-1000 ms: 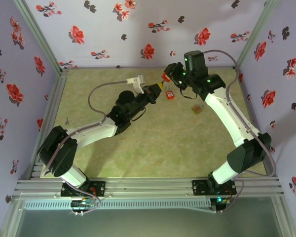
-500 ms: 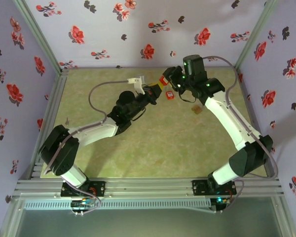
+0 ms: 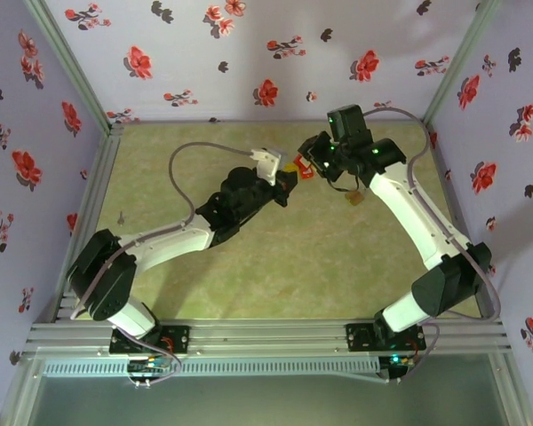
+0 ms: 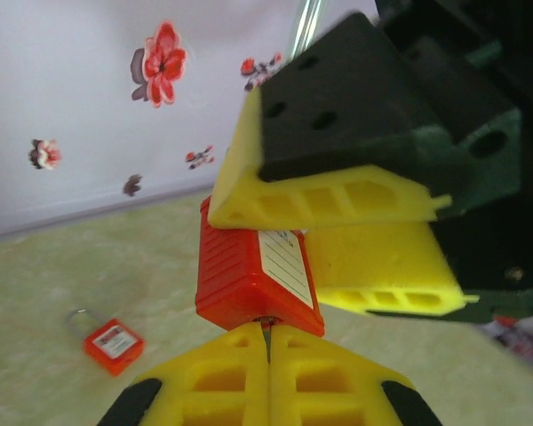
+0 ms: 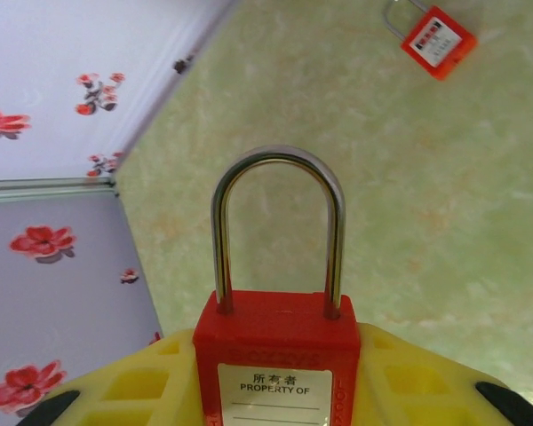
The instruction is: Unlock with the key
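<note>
Left wrist: left gripper pinches key beneath padlock, which right gripper clamps; second padlock at 8 o'clock.

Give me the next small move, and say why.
Probably roll the left pincer to turn the key: its blade looks seated in the base of the padlock that the right pincer clamps, and the shackle is closed.

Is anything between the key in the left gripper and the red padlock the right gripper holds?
Nothing visible. The key, pinched in the left gripper, meets the underside of the red padlock directly; the second padlock lies aside on the table.
</note>
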Controlling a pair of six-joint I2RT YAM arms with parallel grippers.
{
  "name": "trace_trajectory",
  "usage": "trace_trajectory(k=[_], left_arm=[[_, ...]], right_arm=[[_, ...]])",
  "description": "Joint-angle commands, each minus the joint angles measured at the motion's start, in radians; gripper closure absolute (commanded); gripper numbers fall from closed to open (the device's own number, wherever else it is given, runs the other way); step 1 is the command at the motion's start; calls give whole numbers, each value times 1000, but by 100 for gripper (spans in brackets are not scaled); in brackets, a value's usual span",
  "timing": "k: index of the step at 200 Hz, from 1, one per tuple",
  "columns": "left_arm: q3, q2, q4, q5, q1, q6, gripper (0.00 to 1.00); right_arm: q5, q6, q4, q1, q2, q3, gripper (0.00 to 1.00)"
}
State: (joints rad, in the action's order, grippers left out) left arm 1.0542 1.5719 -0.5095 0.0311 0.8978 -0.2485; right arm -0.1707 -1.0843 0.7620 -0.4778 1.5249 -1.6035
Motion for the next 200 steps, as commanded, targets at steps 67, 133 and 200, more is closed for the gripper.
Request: trace_trajectory(k=[67,133,200], left_arm=[[88,-4,204,63,139,409,100],[87,-16,224,136,179,548,100],[-28,-161,203,121,165,281,30]], right_arm=[[-149,30,36,-54,3,0,100],[-145,40,49,-52,0,5,100],[-122,134,143,-38,-5,-11,100]])
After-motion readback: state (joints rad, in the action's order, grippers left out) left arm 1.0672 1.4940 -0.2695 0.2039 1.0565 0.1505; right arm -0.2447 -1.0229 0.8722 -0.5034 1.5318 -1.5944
